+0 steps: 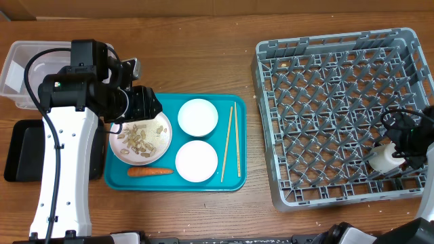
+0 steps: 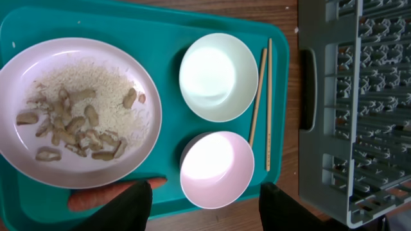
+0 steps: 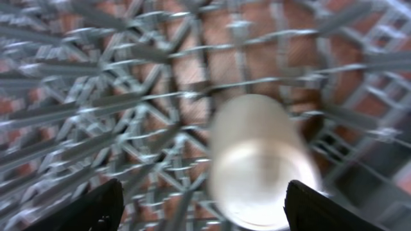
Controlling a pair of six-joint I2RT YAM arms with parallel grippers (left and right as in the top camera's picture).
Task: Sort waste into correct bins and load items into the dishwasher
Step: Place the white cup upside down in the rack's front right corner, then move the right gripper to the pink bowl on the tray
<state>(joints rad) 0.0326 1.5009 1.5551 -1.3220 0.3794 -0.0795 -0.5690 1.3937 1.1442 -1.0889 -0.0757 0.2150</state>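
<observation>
A round white plate [image 1: 141, 139] with beige food scraps [image 2: 70, 125] sits on the teal tray [image 1: 230, 181], beside an orange carrot [image 1: 150, 171]. A white bowl [image 2: 218, 77], a pinkish bowl [image 2: 217, 168] and two wooden chopsticks [image 2: 263, 96] lie on the same tray. My left gripper [image 2: 205, 215] is open and empty, hovering above the tray near the plate's far edge [image 1: 139, 105]. My right gripper [image 3: 202, 215] is open inside the grey dish rack [image 1: 339, 115], with the small white cup [image 3: 260, 160] just ahead, nearer its right finger. The snack wrapper is not in view.
A clear plastic tub [image 1: 20, 68] stands at the far left, with a black tray [image 1: 20, 149] in front of it, both partly covered by my left arm. The rack's handle side [image 2: 308, 90] faces the teal tray. The right wrist view is blurred.
</observation>
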